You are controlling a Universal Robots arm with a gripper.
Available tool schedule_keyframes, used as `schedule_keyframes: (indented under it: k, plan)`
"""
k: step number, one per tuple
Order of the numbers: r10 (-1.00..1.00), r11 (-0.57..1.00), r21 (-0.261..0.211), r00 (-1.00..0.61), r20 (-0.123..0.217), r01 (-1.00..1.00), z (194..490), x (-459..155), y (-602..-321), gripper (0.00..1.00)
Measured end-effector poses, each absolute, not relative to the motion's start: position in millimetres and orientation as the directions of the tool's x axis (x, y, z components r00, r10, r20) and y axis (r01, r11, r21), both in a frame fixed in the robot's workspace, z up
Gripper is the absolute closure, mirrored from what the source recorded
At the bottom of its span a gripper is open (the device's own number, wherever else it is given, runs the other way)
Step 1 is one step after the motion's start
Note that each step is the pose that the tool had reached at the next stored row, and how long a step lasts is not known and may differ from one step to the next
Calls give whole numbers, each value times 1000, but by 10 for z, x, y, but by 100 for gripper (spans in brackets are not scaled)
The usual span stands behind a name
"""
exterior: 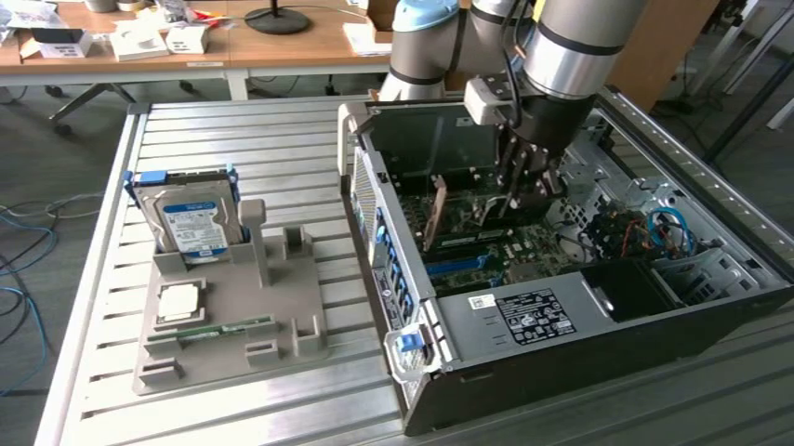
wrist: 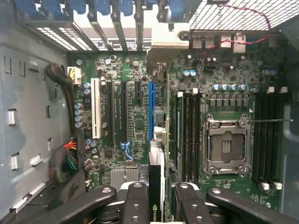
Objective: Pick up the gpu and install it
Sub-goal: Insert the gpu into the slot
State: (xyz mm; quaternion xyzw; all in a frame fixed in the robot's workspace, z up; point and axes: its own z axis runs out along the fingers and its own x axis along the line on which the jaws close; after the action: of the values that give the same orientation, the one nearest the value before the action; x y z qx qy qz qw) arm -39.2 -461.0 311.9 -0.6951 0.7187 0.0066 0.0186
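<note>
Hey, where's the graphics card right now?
In the wrist view, the graphics card stands edge-on, clamped in the end effector, inside the computer case, in line with the blue slot.

A ribbed metal worktop [exterior: 236,139] is backed by a wooden desk [exterior: 297,51] strewn with small boxes [exterior: 137,42]; blue cables [exterior: 25,223] are trailed across the grey floor [exterior: 69,153] at the exterior view's left.

A robotics lab in an office room: a robot arm [exterior: 583,37] works over a slotted aluminium bench [exterior: 223,149] carrying an open desktop computer case [exterior: 559,362] and a grey parts fixture [exterior: 310,297], near cluttered wooden desks [exterior: 273,46] and loose floor cables [exterior: 25,232].
</note>
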Motion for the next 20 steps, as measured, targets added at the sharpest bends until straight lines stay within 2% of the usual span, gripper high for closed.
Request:
schedule_keyframes:
  k: [20]
  plan:
    - [-999,34,-16,-33,-36,-999,2908,-401,-4610,74]
